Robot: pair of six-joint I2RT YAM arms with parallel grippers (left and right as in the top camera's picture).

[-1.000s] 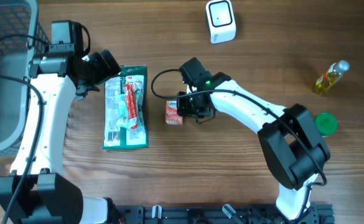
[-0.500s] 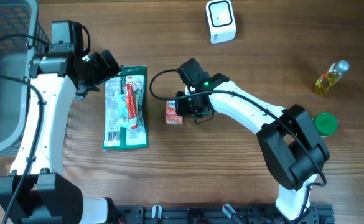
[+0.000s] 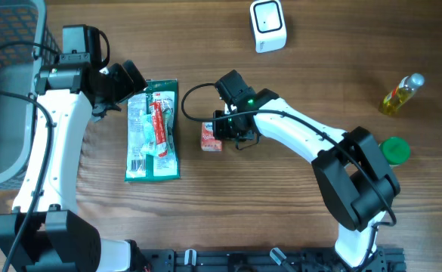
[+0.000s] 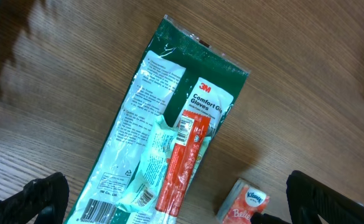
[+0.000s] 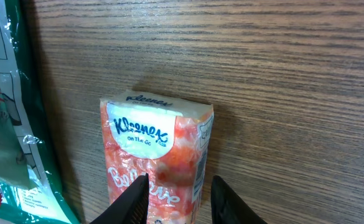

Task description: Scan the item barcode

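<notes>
- The wooden table (image 3: 319,68) holds everything; one grey mesh basket (image 3: 1,91) stands at its left edge, well apart from the scanner.
- Two arms reach in. The left gripper (image 4: 172,186) hangs over the glove packet with its jaws spread wide and nothing between them.
- One green glove packet (image 3: 153,130) lies flat between the basket and the tissue pack, with one red stick-shaped sachet (image 3: 159,125) on top of it.
- One white scanner (image 3: 267,25) sits near the far edge. Bare wood lies between it and the tissue pack.
- One tissue pack (image 5: 157,162) lies on the table just right of the glove packet. Its wrap is orange-pink with a white oval label lettered "Kleenex" in blue; the print along its side is too small to read.
- The right gripper (image 5: 178,190) has its jaws drawn narrow, just over the tissue pack.
- One yellow oil bottle (image 3: 402,94) and one green round cap (image 3: 395,149) sit far right.
</notes>
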